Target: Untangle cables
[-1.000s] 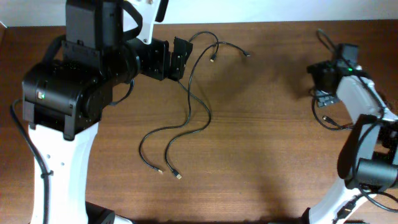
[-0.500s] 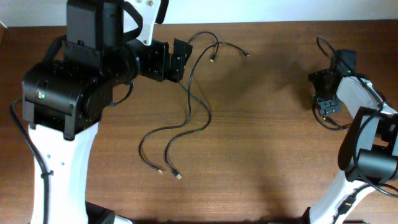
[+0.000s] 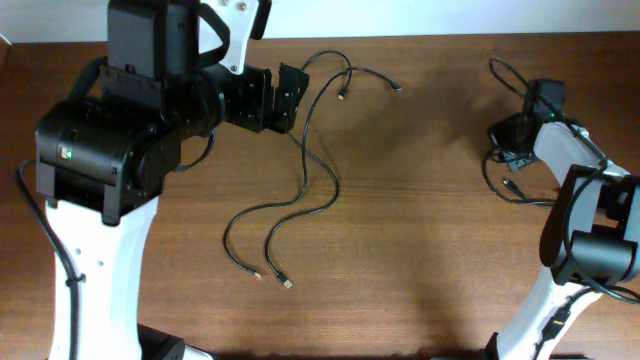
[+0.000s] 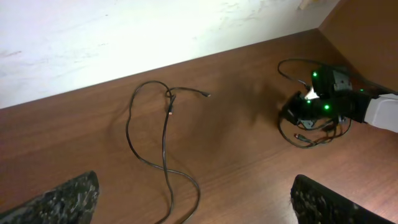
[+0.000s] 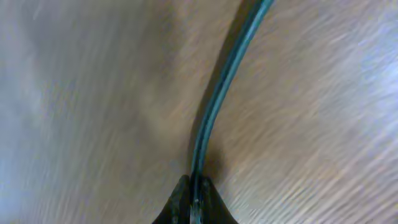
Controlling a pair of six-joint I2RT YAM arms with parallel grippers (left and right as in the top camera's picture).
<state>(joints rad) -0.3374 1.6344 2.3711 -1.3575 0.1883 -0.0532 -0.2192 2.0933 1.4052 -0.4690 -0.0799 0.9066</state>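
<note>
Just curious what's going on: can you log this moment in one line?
left gripper: open, high above loose cables | right gripper: shut on a cable

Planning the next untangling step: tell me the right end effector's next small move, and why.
Probably draw the right end effector gently toward the middle of the table. Its fingertips look pinched shut on a cable. The overhead view shows loops bunched close around it, well apart from the long cables already spread out.
</note>
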